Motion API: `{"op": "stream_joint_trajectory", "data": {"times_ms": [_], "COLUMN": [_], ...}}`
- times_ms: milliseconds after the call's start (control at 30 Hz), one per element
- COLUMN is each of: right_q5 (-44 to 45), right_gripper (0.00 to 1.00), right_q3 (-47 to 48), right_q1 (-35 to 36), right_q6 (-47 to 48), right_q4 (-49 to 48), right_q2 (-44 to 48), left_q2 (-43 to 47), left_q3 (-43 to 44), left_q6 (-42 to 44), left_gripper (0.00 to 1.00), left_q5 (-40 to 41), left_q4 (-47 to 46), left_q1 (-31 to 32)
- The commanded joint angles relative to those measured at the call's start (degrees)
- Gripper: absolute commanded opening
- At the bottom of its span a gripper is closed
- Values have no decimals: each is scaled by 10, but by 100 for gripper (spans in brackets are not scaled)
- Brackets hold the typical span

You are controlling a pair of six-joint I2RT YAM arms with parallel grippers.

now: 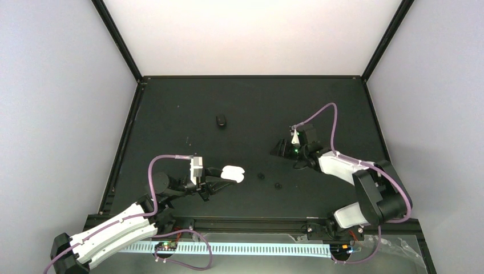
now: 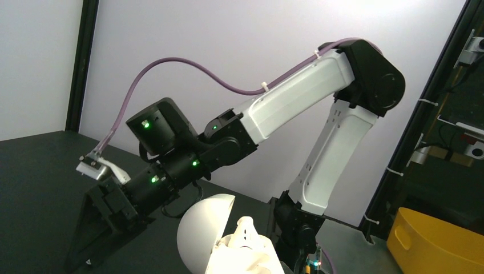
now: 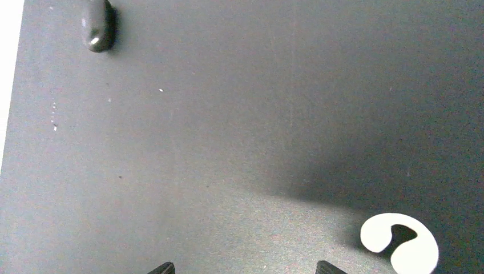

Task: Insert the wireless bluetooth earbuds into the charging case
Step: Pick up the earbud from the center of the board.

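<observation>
A: Which containers are showing, and what is sitting in them?

B: Two; a glossy white pebble-shaped plastic charging case (image 1: 232, 173) is hanging open at the tip of the left pincer (image 1: 221, 175), its domed lid (image 2: 204, 229) tilting back; whether any earbud is sitting in its lower half I cannot tell, even in the left wrist view. A dark oval pebble-like closed case (image 1: 221, 120) is resting far back on the matte black table mat (image 1: 171, 114), well apart from both arms.

A: And the count of loose buds?

B: Two tiny black rounded earbuds are lying on the mat, one (image 1: 261, 176) just right of the white case, the other (image 1: 278, 186) a little further right and nearer the bases.

A: How are the pincers standing?

B: The left one is clamping tight on the white case, holding it above the mat; the right pincer (image 1: 283, 149) is hovering low, jaws parted with only bare mat between its fingertips (image 3: 162, 267), gripping nothing.

A: Anything else around?

B: The white-and-black right arm (image 2: 308, 103) is filling the space beyond the open case; a purple cable (image 2: 171, 63) is arching over it; a yellow plastic bin (image 2: 434, 242) is sitting off the table's edge.
</observation>
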State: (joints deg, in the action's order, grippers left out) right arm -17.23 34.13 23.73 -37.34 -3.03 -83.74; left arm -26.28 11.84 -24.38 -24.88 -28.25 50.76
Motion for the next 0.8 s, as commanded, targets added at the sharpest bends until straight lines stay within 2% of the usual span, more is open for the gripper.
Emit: {"op": "stream_joint_trajectory", "data": {"times_ms": [0,200,500,767], "right_q5": [52,133,142,112], "right_gripper": [64,65,66,65], "right_q3": [8,19,44,36], "right_q1": [-3,-22,-26,-26], "right_q6": [21,27,27,31], "right_q4": [29,45,35,25], "right_q2": [56,57,-33,-60], "left_q2": [2,3,4,14], "left_q3": [4,2,2,2], "left_q6": [7,5,3,4], "left_gripper": [2,2,2,2], "left_q5": [3,2,-1,1], "left_q4": [-1,-1,-1,9], "left_q1": [4,4,4,5]}}
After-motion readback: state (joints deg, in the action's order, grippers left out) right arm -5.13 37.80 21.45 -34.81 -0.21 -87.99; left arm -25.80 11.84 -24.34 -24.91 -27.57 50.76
